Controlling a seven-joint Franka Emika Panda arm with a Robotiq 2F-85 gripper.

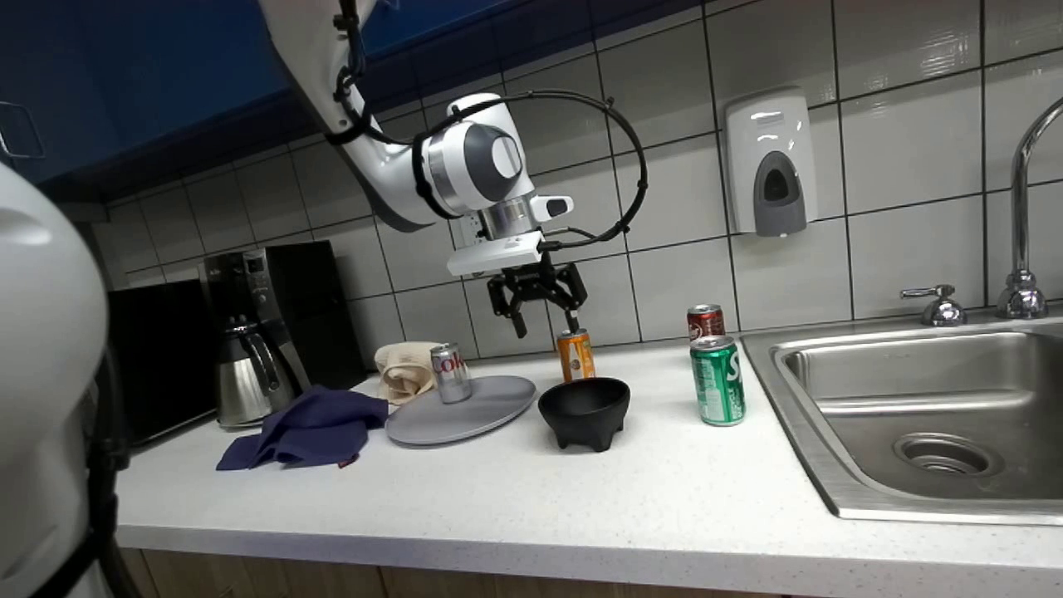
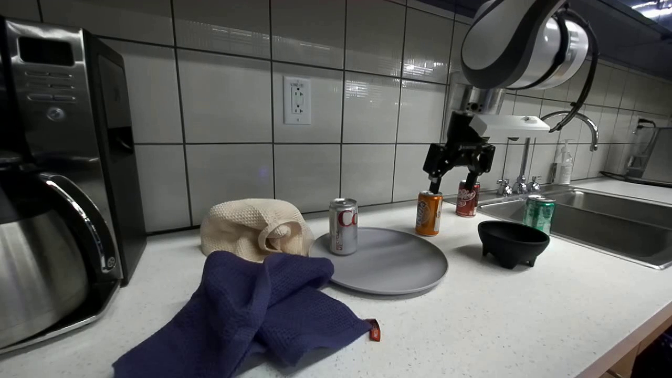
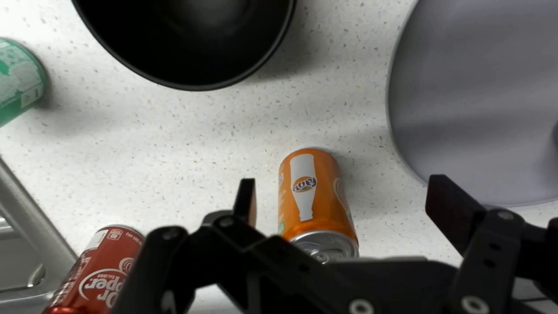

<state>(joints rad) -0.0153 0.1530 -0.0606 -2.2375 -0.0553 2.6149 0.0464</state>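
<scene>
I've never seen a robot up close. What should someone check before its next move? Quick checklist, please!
1. The claw is open: ok, jaws wide apart.
2. The claw holds nothing: ok.
3. The orange can stands upright: ok.
4. The fingertips are clear of that can: cannot tell; one looks close to its top.
5. The black bowl and gray plate are apart from that can: ok, counter shows between.
6. The silver can stands upright on the plate: ok.
</scene>
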